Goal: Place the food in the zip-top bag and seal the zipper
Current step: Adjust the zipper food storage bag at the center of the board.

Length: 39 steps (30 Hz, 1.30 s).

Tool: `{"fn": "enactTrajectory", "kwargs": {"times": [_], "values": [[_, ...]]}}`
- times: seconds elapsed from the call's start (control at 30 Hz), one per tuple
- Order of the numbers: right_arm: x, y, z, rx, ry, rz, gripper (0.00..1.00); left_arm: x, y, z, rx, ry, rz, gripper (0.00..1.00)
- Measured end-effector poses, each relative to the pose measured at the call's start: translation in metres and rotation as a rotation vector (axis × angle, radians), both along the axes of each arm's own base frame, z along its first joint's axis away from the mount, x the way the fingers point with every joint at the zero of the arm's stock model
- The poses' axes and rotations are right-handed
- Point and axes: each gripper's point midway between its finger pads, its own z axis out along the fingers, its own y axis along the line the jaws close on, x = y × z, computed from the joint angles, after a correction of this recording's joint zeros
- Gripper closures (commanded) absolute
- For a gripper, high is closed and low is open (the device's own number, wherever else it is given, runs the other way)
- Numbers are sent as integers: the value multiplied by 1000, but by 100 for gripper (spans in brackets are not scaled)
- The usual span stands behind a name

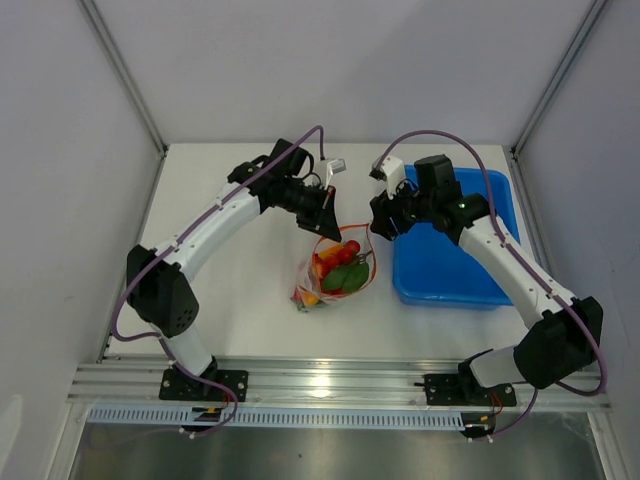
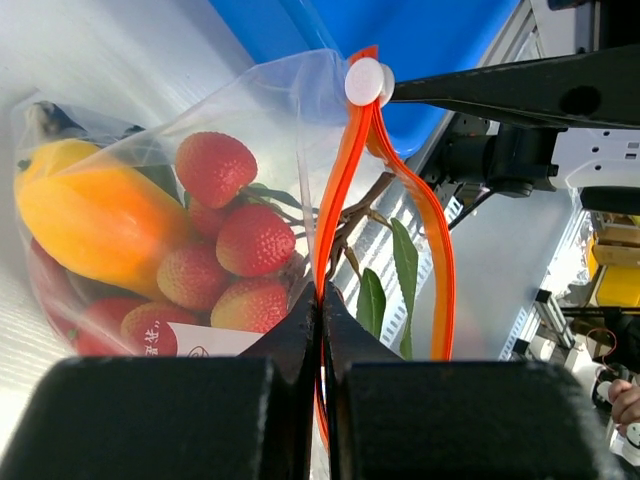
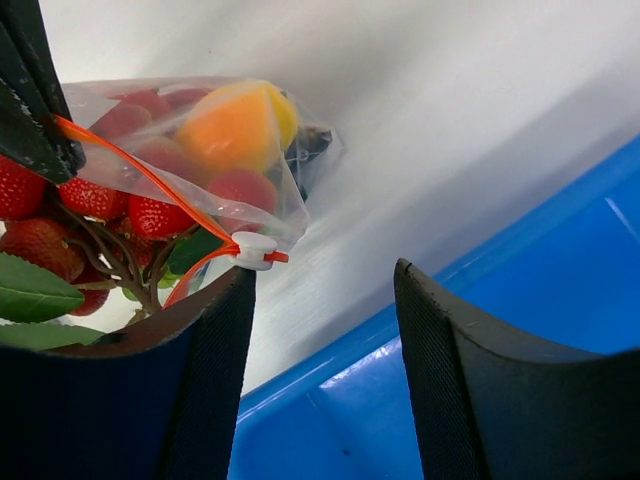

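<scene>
We have the left gripper [image 2: 320, 300] clenched on one end of the zipper [image 2: 340, 190], so the mouth of the zip-top bag [image 1: 330, 268] is taut and raised. The food [image 2: 100, 215] is inside. The bag rests in the middle of the table [image 1: 240, 300], just beside the blue tub [image 1: 450, 270]. The right gripper [image 3: 322, 275] is released, its jaws apart and empty next to the white slider [image 3: 255, 250], probably to pull it.
</scene>
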Motion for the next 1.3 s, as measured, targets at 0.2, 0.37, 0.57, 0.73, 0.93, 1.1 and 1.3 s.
{"fn": "enactTrajectory", "kwargs": {"times": [0.2,0.37,0.57,0.73,0.93,1.1,1.3], "values": [[-1,2,-11,-12,-16,51,46,-4,0,-2,9,15,-6,99],[-1,6,-17,-7,-39,89,47,-5,0,-2,9,15,-6,99],[-1,10,-18,-10,-63,134,49,-5,0,-3,10,17,-6,99],[-1,13,-18,-18,-91,179,53,-5,0,-3,10,17,-7,100],[-4,18,-15,-18,-124,243,64,-6,-1,-3,10,17,-11,99],[-6,22,-15,-15,-134,276,72,-7,-1,-5,16,26,-10,99],[-4,27,-19,-20,-128,294,82,-8,1,-11,34,49,-9,99]]}}
